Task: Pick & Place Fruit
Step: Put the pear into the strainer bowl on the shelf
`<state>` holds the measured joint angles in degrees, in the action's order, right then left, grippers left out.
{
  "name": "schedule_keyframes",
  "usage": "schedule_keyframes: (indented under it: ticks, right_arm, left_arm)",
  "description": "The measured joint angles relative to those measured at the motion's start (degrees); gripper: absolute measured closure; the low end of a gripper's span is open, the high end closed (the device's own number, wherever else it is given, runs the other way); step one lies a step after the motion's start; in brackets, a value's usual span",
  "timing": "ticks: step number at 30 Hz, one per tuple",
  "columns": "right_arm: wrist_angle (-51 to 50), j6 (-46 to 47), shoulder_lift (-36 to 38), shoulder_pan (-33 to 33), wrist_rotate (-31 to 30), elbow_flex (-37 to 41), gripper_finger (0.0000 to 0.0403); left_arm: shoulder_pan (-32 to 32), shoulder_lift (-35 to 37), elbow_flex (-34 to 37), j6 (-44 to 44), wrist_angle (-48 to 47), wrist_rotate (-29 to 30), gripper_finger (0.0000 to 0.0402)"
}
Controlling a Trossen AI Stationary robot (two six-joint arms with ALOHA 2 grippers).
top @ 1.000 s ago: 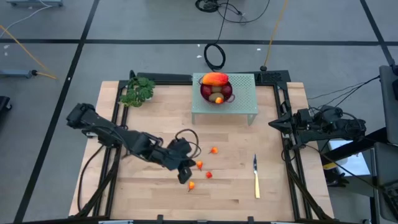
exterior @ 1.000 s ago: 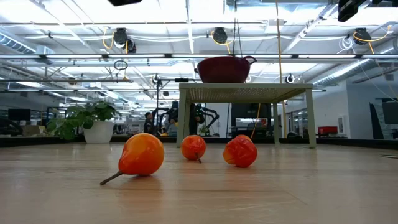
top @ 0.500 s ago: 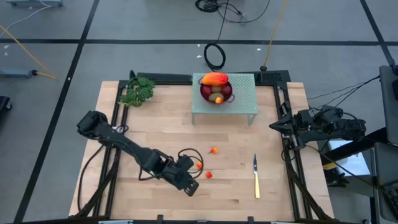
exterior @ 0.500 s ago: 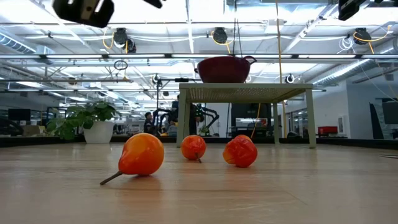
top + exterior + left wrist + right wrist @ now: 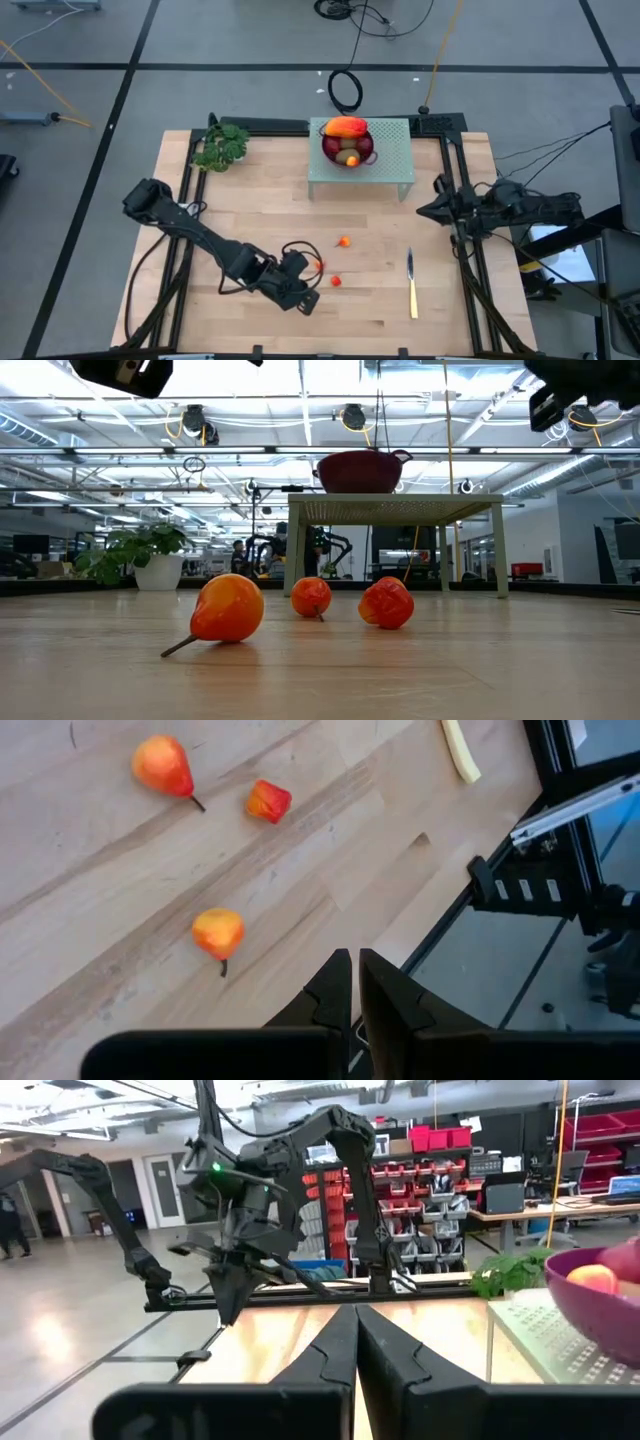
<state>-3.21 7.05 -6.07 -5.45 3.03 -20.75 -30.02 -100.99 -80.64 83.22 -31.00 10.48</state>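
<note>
1. Fruit — four tiny orange-red pieces (image 5: 228, 609) lie loose on the table (image 5: 250, 200); the rest sit in the dark red bowl (image 5: 362, 150) on the stand (image 5: 385, 170). No readable writing.
2. Leafy green bunch (image 5: 221, 146) at the far left corner.
3. Left gripper (image 5: 303, 297) — pinched shut, empty, above the near fruit.
4. Knife (image 5: 411, 286) lies right of the fruit.
5. Right gripper (image 5: 424, 210) closed, empty, at the right edge.

A wooden table (image 5: 250, 190) is seen, with four small orange-red fruits (image 5: 228, 608) scattered near its middle. A yellow-handled knife (image 5: 411, 285) is laid to their right. A leafy green bunch (image 5: 222, 146) and a small white stand (image 5: 390, 170) are set at the far edge.
</note>
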Motion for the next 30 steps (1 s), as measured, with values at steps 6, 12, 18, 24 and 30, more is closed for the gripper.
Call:
schedule_keyframes:
  ticks: [6, 12, 18, 24, 30]
  right_arm:
    - [2.6, 0.0, 2.1, 0.0, 0.0, 5.0, 0.0403]
    - [2.8, 0.0, 4.9, 0.0, 0.0, 7.6, 0.0403]
    - [2.9, 0.4, 5.8, 0.0, 0.0, 9.3, 0.0403]
    - [5.3, 0.4, 5.8, 0.0, 0.0, 9.3, 0.0403]
    - [5.1, 1.3, 5.8, 0.0, 0.2, 9.2, 0.0403]
  left_arm:
    - [-0.1, 0.0, 0.0, 4.1, 0.0, -0.4, 0.0378]
    - [0.1, -0.7, 0.0, 7.7, -0.1, -3.4, 0.0378]
    - [0.4, -3.9, 0.1, 10.1, -0.5, -7.0, 0.0378]
    - [1.2, -6.6, 0.1, 10.7, -0.3, -7.7, 0.0378]
    - [1.5, -9.1, 0.1, 10.1, -0.5, -9.0, 0.0378]
